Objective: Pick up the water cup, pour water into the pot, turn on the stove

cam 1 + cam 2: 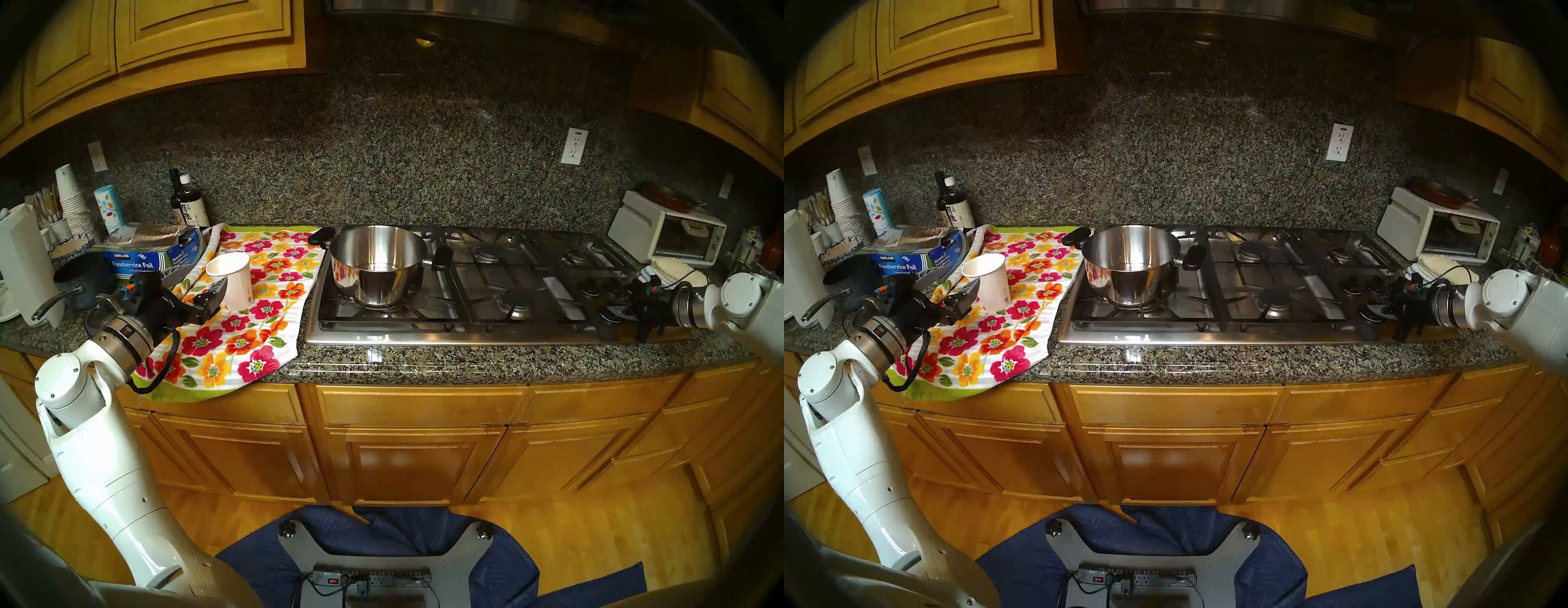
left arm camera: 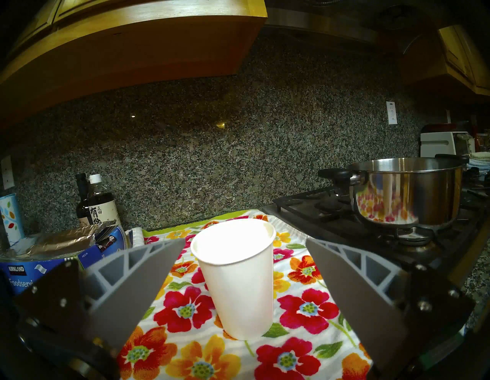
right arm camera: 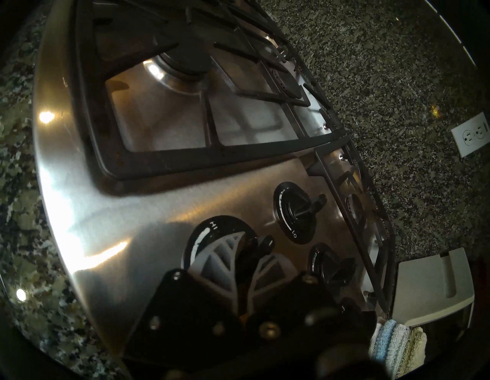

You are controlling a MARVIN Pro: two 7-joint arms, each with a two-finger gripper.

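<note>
Head views. Water cup (image 1: 232, 280): white paper, upright on the floral towel (image 1: 254, 322), left of the stove (image 1: 466, 297); set down, so pouring looks done. Pot (image 1: 377, 263): steel, two black handles, on the front-left grate, likely placed there for heating. Left gripper (image 1: 212, 297): just beside the cup, level, not holding it. Right gripper (image 1: 611, 316): over the knob cluster at the stove's right end, presumably to light a burner. Surface (image 1: 382, 365): speckled granite with matching backsplash, wooden cabinets above and below, wood floor. Toaster oven (image 1: 666, 237) at far right; foil box (image 1: 140, 259) and bottles at left.

Left wrist view. Fingers (image 2: 148, 265) spread wide on either side of the cup (image 2: 236, 278), clear of it; nothing held. Pot (image 2: 405, 193) to the right on the grate.

Right wrist view. Fingers (image 3: 220, 254) closed together around the bar of a black knob (image 3: 217, 238) marked HI, a hold suited to twisting. Neighbouring knobs untouched. Folded cloths (image 3: 397, 347) at lower right.
</note>
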